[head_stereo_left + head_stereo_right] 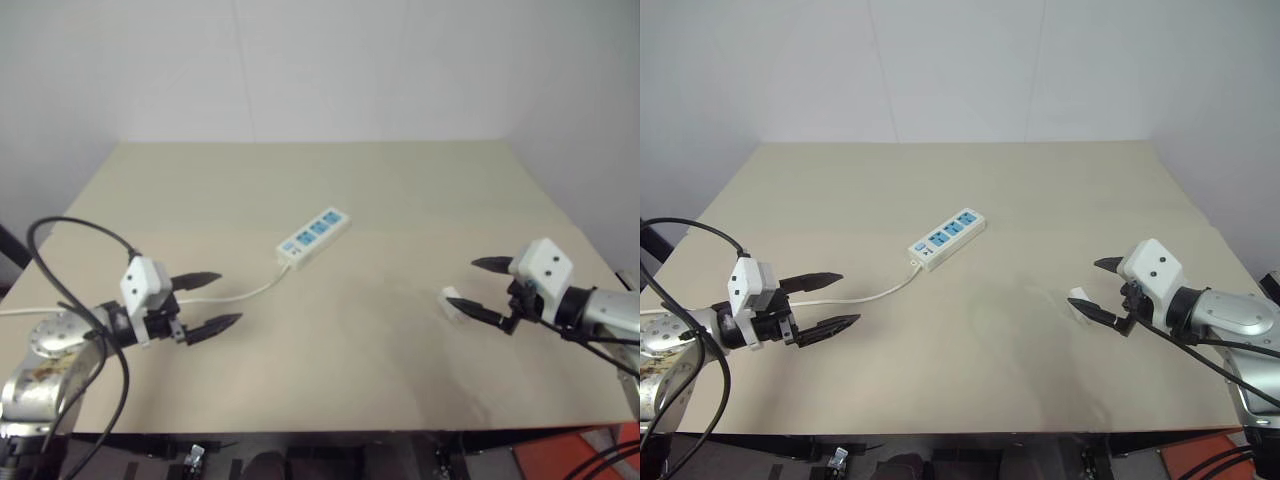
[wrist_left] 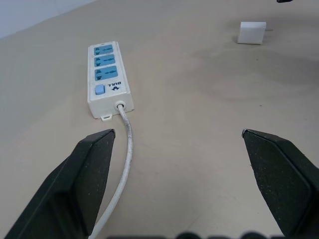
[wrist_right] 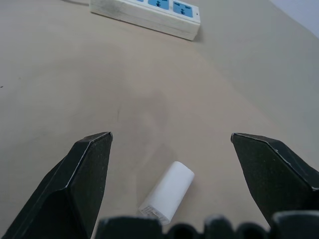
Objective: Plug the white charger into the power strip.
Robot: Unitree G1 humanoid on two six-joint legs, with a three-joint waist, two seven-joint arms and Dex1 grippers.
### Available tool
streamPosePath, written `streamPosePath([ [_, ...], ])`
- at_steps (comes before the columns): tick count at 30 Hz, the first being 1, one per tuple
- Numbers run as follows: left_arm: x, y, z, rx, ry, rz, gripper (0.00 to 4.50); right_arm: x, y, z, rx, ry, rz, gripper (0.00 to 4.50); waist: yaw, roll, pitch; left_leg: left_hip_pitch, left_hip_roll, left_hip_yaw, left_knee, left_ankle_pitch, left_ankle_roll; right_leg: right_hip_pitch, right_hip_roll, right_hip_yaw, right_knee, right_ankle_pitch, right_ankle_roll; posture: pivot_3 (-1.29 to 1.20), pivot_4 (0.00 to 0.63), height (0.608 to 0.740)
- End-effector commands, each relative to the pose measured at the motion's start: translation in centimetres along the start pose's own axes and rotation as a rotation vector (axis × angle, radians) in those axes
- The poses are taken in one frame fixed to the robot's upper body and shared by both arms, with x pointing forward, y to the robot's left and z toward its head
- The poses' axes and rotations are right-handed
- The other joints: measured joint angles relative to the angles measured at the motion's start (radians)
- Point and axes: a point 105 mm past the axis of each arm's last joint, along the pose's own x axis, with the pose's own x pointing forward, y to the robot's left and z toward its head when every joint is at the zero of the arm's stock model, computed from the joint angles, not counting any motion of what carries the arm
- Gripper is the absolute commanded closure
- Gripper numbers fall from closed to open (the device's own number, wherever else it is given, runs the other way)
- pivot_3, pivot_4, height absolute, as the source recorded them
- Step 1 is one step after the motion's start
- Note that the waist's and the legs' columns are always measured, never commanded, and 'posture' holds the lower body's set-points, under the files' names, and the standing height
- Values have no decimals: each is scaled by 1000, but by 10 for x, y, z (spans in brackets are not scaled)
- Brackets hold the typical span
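The power strip (image 1: 314, 236) is a long white bar with three blue sockets, lying slantwise at mid-table, its white cord (image 1: 245, 292) trailing toward my left arm. The white charger (image 1: 454, 304) lies on its side on the table at the right; in the right wrist view the charger (image 3: 168, 192) rests low between the fingers. My right gripper (image 1: 483, 289) is open, hovering well above the charger without touching it. My left gripper (image 1: 212, 302) is open and empty near the left front, facing the strip's cord end (image 2: 120, 105).
The tan table (image 1: 330, 380) ends at a front edge close to both arms, with a pale wall behind. Black cables (image 1: 80, 230) loop over my left arm. Bare tabletop lies between the strip and the charger.
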Motion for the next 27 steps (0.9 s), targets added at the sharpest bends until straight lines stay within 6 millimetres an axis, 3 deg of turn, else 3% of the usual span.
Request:
streamPosePath([
  [1, 0, 1, 5, 16, -14, -7, 26, -6, -6, 11, -45, -19, -25, 0, 0, 0, 0, 0, 0, 0, 0, 0, 0, 0, 0, 0, 0, 0, 0, 0, 150, 740],
  [11, 7, 10, -1, 19, 13, 47, 26, -6, -5, 10, -42, -21, -26, 0, 0, 0, 0, 0, 0, 0, 0, 0, 0, 0, 0, 0, 0, 0, 0, 0, 150, 740],
  [20, 66, 54, -20, -66, 126, 131, 26, 0, -1, 19, -54, -48, -23, 0, 11, 0, 0, 0, -2, -1, 1, 0, 0, 1, 0, -1, 0, 0, 0, 0, 150, 740],
  [26, 118, 64, -45, -104, 269, 113, 26, 2, 2, 25, -66, -64, -27, 0, 11, -1, 0, -1, -2, 0, 2, 0, 0, 1, 0, -1, 1, 0, 1, 0, 150, 740],
  [27, 125, 65, -50, -103, 295, 116, 204, 2, 2, 26, -69, -67, -30, 0, 10, -1, 0, -2, -2, 0, 2, 0, 0, 1, 0, -1, 1, 0, 1, 0, 150, 740],
])
